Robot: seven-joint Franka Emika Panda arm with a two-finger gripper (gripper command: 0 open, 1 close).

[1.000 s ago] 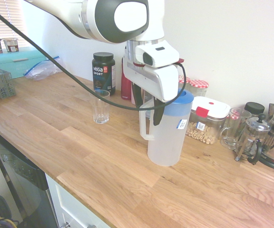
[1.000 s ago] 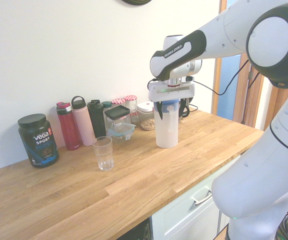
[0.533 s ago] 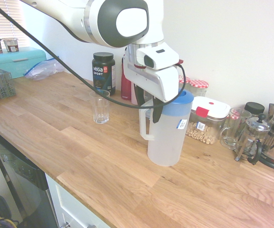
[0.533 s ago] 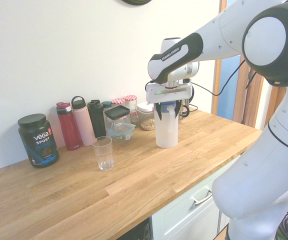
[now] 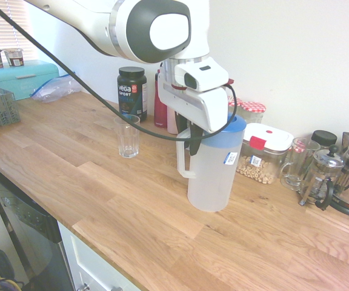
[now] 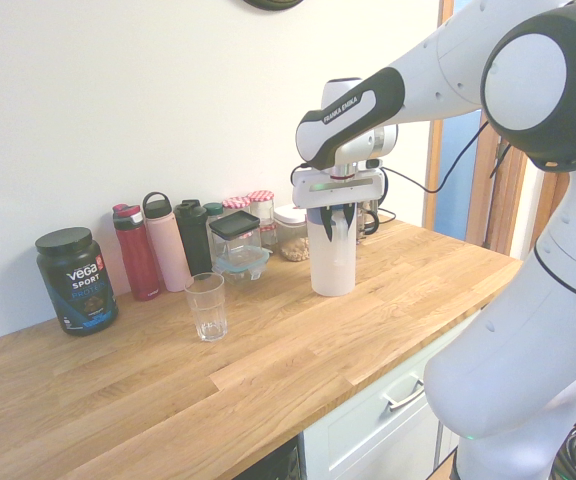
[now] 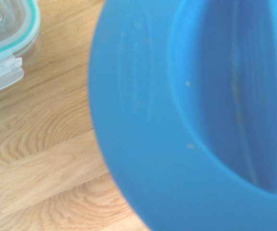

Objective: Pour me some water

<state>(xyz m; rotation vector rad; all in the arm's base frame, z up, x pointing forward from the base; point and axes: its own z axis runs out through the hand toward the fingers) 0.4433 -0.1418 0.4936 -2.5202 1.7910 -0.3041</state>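
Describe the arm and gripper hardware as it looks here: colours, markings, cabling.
Glossy white Franka arm with dark grey round joint caps and black bands. "FRANKA EMIKA" is printed white on a black wrist segment. The boxy white gripper has dark fingers. A black cable loops to the wrist.

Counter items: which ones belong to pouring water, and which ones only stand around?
For the job: jug with blue lid, glass, gripper at the jug's handle.

Just standing about: Vega tub, bottles, jars, teal box, French press.
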